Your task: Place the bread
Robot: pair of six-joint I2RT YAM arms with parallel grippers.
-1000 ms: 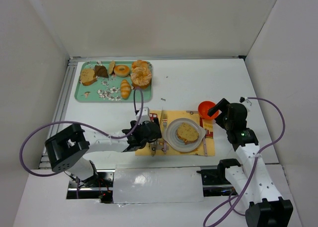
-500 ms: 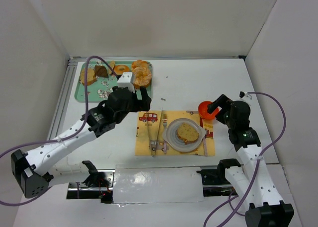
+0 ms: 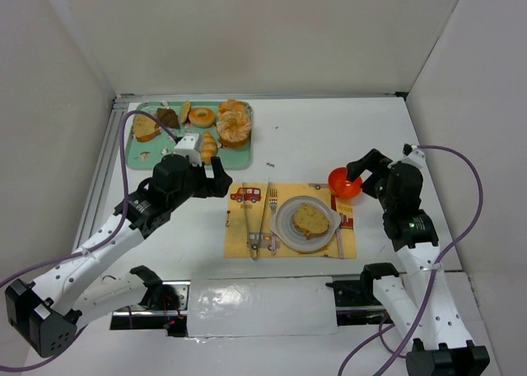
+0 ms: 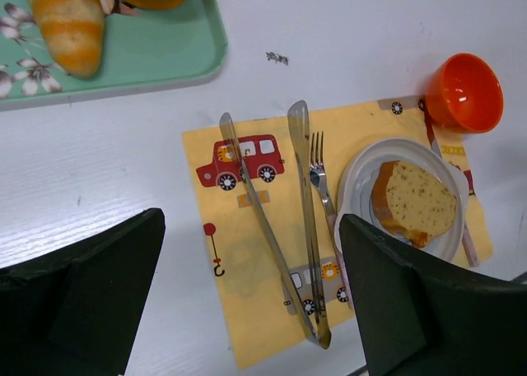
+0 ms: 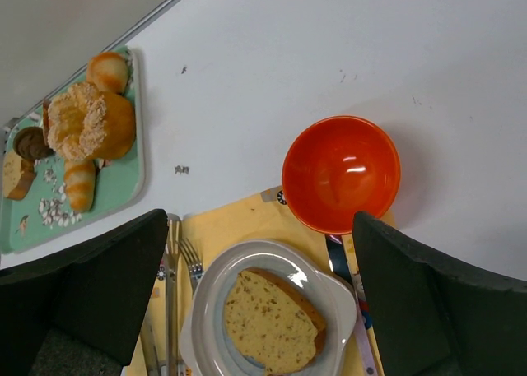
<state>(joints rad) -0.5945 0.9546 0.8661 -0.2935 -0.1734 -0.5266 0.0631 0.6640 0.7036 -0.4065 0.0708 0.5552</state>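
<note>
One white desk (image 3: 329,137) carried every item. Two arms stood at its near edge. The left fingers (image 4: 251,228) were spread wide and held nothing, hovering between the tray and the mat. The right fingers (image 5: 259,228) were likewise spread wide and empty, above the bowl. One green tray (image 3: 128,146) lay at the far left with several baked pieces, among them one croissant (image 3: 207,148); their exact number was unclear. One yellow placemat (image 3: 237,228) lay near the centre. One round plate (image 3: 282,220) sat on its right half, and the bread (image 3: 310,220), a single slice, lay flat on that plate. One orange bowl (image 3: 343,182) stood at the mat's far right corner. One pair of tongs (image 3: 257,220) and one fork (image 3: 272,207) lay left of the plate, one knife (image 3: 338,238) right of it.
</note>
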